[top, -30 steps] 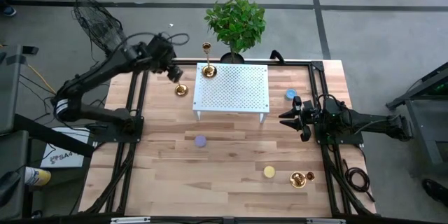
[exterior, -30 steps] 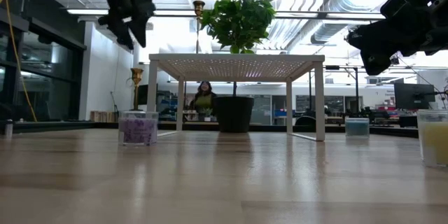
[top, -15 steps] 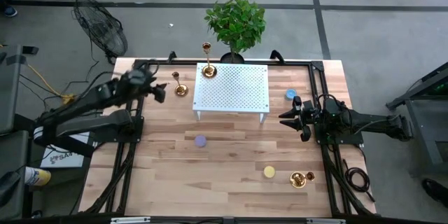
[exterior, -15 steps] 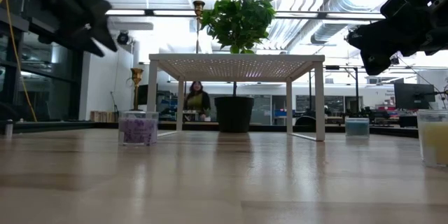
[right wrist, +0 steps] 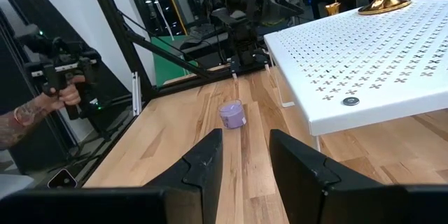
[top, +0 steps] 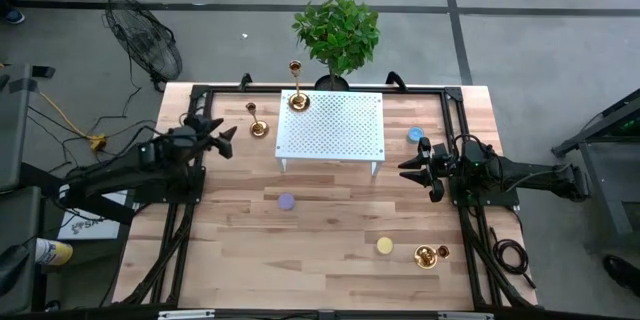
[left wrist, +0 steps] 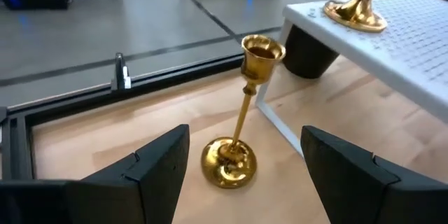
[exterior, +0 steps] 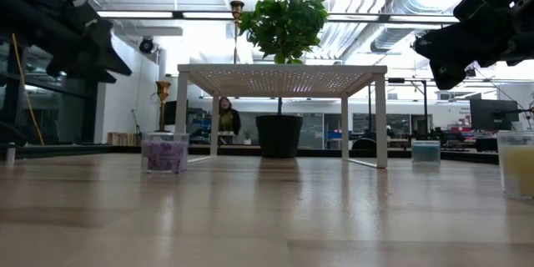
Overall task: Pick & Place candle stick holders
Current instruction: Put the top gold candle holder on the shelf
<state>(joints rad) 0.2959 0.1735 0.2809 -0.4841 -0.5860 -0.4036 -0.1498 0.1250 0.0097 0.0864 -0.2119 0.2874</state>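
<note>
Robotics lab in a large open industrial hall

A wooden surface (top: pixel 330 220) framed by black metal rails stands on a grey concrete floor (top: pixel 520 40) marked with dark lines; exposed ducts and strip lights (exterior: pixel 367 25) run overhead, workstations with screens (exterior: pixel 488 117) line the background where a person (exterior: pixel 225 121) stands, a floor fan (top: pixel 145 35) and loose cables (top: pixel 60 110) lie beside the rig, and a hand (right wrist: pixel 59 92) holds a black controller

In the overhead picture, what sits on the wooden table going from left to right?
Left pincer → upright gold brass candle stick holder → small purple disc → white perforated stand → yellow disc → blue disc → upright gold holder.
</note>
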